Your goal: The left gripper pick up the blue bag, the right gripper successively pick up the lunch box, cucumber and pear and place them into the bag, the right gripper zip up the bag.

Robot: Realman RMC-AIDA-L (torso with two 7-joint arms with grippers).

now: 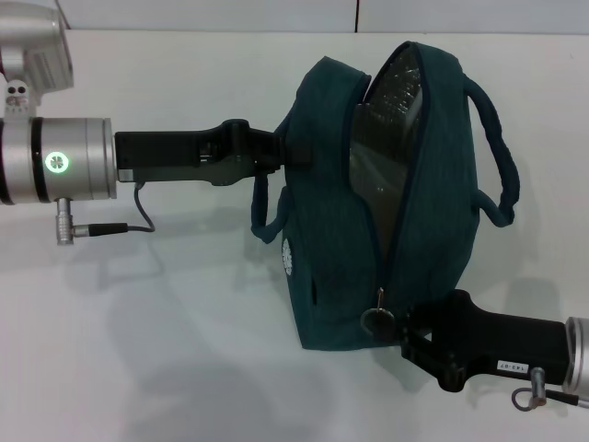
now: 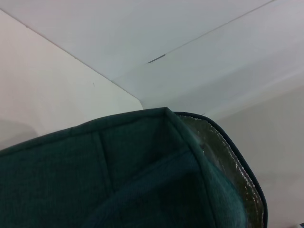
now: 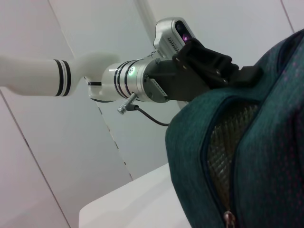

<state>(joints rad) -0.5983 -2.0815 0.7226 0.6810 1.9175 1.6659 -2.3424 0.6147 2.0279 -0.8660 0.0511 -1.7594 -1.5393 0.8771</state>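
Blue bag (image 1: 322, 276): centre-right of the head view, standing on the white table (image 1: 138, 368); zip mostly undone, silver lining (image 1: 382, 147) showing through the gap.
Left gripper (image 1: 293, 152): reaches in from the left edge of the frame, closed on the bag's fabric at its upper left side.
Right gripper (image 1: 398, 327): lower right of the frame, at the bag's near end, right by the ring zipper pull (image 1: 377, 319); whether the fingers pinch the pull, cannot tell.
Handles: one loop (image 1: 492, 147) arches at the right of the bag.

Blue bag (image 2: 118, 180), foil lining (image 2: 228, 161)
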